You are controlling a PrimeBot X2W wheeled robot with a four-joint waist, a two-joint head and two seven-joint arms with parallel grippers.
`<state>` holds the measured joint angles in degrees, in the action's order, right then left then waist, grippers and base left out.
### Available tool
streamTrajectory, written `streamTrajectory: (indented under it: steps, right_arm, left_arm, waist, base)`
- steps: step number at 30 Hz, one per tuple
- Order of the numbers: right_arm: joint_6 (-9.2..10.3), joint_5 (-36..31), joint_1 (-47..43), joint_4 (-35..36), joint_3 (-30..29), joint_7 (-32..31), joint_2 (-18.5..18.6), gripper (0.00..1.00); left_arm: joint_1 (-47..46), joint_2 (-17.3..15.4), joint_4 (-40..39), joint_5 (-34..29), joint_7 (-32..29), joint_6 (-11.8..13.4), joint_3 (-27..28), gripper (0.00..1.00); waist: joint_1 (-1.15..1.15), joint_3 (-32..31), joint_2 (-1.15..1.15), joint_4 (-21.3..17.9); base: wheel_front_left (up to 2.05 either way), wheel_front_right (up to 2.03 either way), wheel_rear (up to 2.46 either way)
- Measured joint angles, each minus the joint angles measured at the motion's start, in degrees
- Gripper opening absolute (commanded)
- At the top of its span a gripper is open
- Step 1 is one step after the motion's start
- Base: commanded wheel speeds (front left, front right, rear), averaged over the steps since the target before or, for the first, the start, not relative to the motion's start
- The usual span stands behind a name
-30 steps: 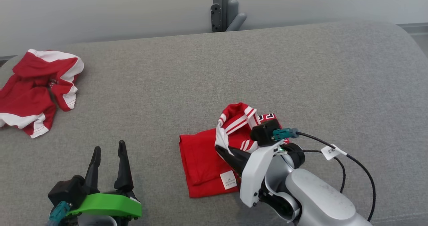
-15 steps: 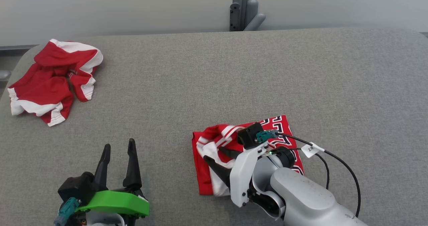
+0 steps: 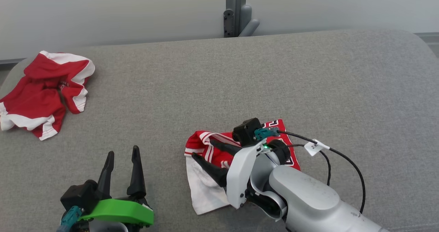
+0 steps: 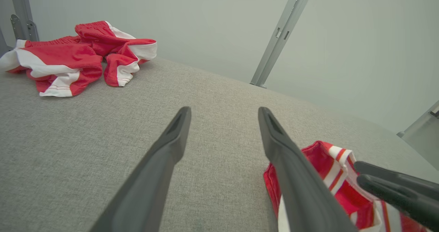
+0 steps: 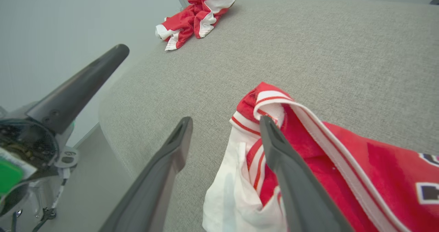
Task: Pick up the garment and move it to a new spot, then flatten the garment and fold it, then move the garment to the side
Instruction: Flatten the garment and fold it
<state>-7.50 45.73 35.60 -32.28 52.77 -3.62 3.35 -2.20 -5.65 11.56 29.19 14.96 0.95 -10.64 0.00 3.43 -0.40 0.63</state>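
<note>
The garment (image 3: 205,182), red with white trim, lies folded on the grey padded surface (image 3: 219,84) at front centre. A white inner layer shows at its near edge. My right gripper (image 3: 203,149) hovers open over the garment's left edge, holding nothing. In the right wrist view the right gripper (image 5: 226,122) has one finger over the garment (image 5: 325,149) and the other over bare grey fabric. My left gripper (image 3: 123,151) is open and empty at the lower left, well apart from the garment. The left wrist view shows the left gripper (image 4: 224,112) and the garment (image 4: 329,170) to its right.
A second crumpled red and white garment (image 3: 44,88) lies at the far left back corner. A grey post (image 3: 235,9) stands behind the surface against the pale wall. A black cable (image 3: 343,160) loops from my right wrist. The surface's left edge (image 5: 109,122) is near.
My right gripper has opened and let go of the garment's raised flap. The flap now lies folded over to the left with white showing. The head camera has shifted slightly.
</note>
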Motion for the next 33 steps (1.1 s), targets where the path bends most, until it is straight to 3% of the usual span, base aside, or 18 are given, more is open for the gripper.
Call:
streamTrajectory:
  steps: [6, 16, 23, 33]
  right_arm:
    - [0.0, -0.4, -0.3, 5.0, -3.2, 2.9, 3.3, 1.0]
    - [0.0, -8.8, -5.0, 8.1, -17.0, 7.8, 7.5, 1.0]
    - [0.0, -14.3, -10.7, 10.7, -25.0, 8.3, 6.7, 1.0]
    - [0.0, -20.1, -16.8, 13.7, -31.6, 9.1, 4.3, 1.0]
  left_arm:
    - [0.7, 0.0, -0.5, -0.1, 0.0, 0.1, 0.0, 1.0]
    - [1.7, 0.0, -1.5, -0.2, -0.2, 0.2, -1.1, 1.0]
    - [2.0, -0.1, -1.5, -0.2, -0.3, 0.3, -1.6, 1.0]
    - [2.0, -0.1, -1.2, -0.1, -0.2, 0.2, -2.0, 1.0]
  waist:
    - [0.0, -0.6, 0.0, -1.2]
    - [0.0, -1.4, 0.0, -2.7]
    - [0.0, -1.3, 0.0, -3.1]
    - [0.0, -0.9, 0.0, -3.0]
  base:
    - [0.0, 0.0, 0.0]
    - [0.0, 0.0, 0.0]
    - [0.0, 0.0, 0.0]
    - [0.0, 0.0, 0.0]
